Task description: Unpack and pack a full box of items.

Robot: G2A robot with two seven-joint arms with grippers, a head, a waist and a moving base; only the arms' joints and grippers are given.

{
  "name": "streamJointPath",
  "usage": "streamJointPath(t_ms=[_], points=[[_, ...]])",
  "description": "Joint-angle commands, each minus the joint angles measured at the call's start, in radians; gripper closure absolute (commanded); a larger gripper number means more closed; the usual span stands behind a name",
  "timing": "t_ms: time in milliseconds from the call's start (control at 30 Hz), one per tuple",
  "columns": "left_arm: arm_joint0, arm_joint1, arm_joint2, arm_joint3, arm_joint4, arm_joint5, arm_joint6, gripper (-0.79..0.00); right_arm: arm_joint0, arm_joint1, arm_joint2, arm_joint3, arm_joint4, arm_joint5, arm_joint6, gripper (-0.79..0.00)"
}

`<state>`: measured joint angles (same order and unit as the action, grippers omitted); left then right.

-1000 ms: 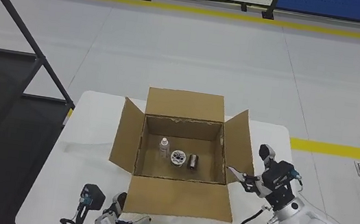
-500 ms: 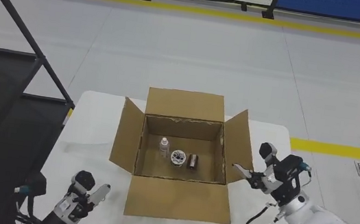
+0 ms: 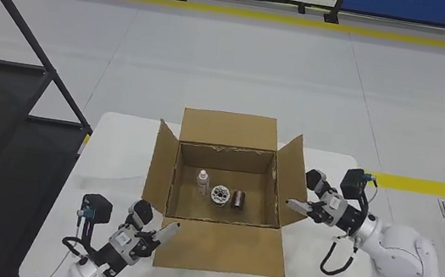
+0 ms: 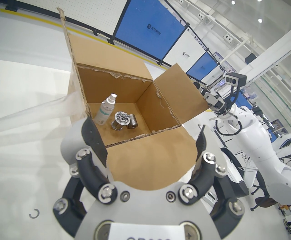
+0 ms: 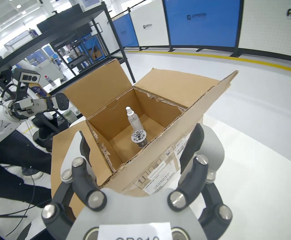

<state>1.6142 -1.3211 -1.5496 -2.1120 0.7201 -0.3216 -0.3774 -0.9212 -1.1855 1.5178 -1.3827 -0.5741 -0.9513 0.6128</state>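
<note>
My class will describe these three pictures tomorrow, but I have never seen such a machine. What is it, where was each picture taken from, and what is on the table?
It is a two-armed robot working at a white table. Each arm ends in a gripper, a claw with two fingers. The top view looks down from a camera above the arms. The other two pictures come from cameras on the wrists, so each shows its own claw close up. On the table stands an open cardboard box with its flaps spread. Inside are a white spray bottle, a round metal part and a small dark cylinder. The left gripper is open at the front flap and the right gripper is open at a side flap. Neither holds anything.
</note>
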Motion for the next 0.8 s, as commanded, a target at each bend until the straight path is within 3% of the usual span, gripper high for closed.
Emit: streamJointPath(t_ms=[0,367,533,767], points=[[-0.006,0.001,0.019,-0.008,0.020,0.001,-0.001,-0.785,0.028,0.004,-0.021,0.021,0.039,-0.024,0.034,-0.785],[-0.090,0.003,0.112,-0.021,0.031,0.050,-0.034,-0.785,0.245,0.001,-0.221,0.211,0.236,-0.050,0.180,-0.785],[0.008,0.006,0.066,-0.093,0.000,0.032,0.082,-0.785,0.281,0.001,-0.260,0.245,0.271,-0.059,0.197,-0.785],[0.197,0.010,-0.153,-0.155,-0.103,0.004,0.278,-0.785,0.281,0.001,-0.260,0.245,0.271,-0.059,0.197,-0.785]])
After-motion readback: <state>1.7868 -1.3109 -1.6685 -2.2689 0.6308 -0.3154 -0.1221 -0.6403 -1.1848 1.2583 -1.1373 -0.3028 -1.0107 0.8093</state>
